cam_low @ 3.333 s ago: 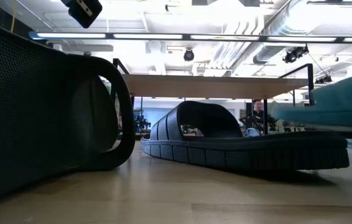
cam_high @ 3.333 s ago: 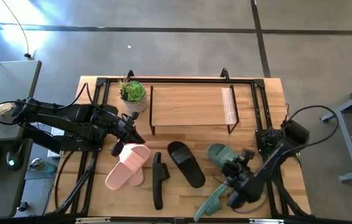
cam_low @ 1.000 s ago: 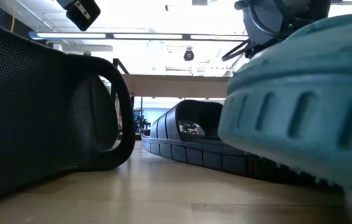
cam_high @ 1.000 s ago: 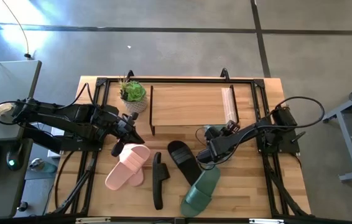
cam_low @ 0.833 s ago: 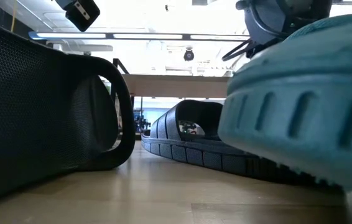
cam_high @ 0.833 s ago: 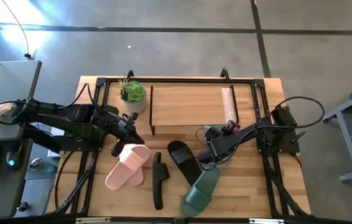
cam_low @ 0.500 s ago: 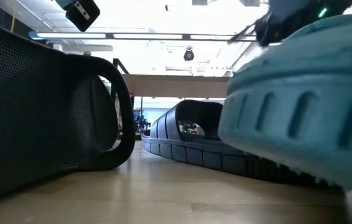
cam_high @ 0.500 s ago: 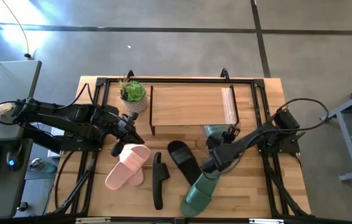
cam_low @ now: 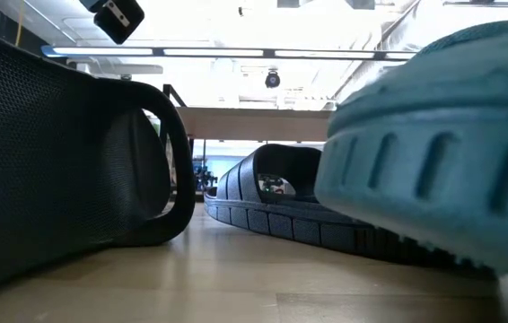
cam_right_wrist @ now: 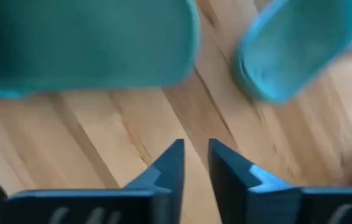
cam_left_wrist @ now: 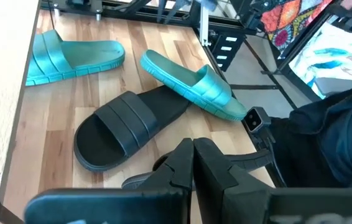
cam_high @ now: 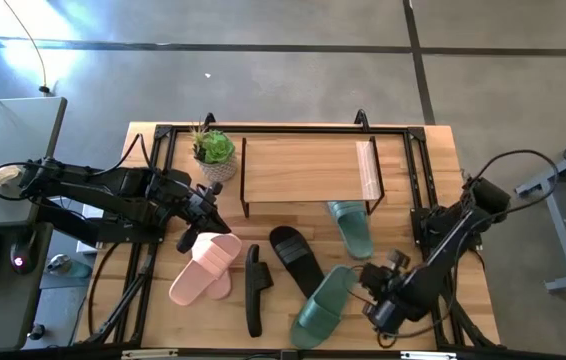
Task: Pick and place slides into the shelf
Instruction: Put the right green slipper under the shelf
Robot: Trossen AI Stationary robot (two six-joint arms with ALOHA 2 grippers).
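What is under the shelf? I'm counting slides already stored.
One green slide has its toe end tucked under the shelf at its right end, heel sticking out. The plank top hides the rest beneath it, so other slides there can't be ruled out.

- In the low view a sage green slide (cam_low: 433, 152) fills the right side, cut off by the right edge.
- A black slide on edge (cam_low: 65, 152) is cut off at the left edge in that view and hides the tabletop behind it.
- The second black slide (cam_low: 281, 202) is part hidden behind the green one.
- Ahead of the right pincer (cam_right_wrist: 194, 163), two green slides (cam_right_wrist: 83, 43) are blurred and cut off.
- The toe of another green slide (cam_high: 344, 212) sits under the shelf (cam_high: 303, 168).
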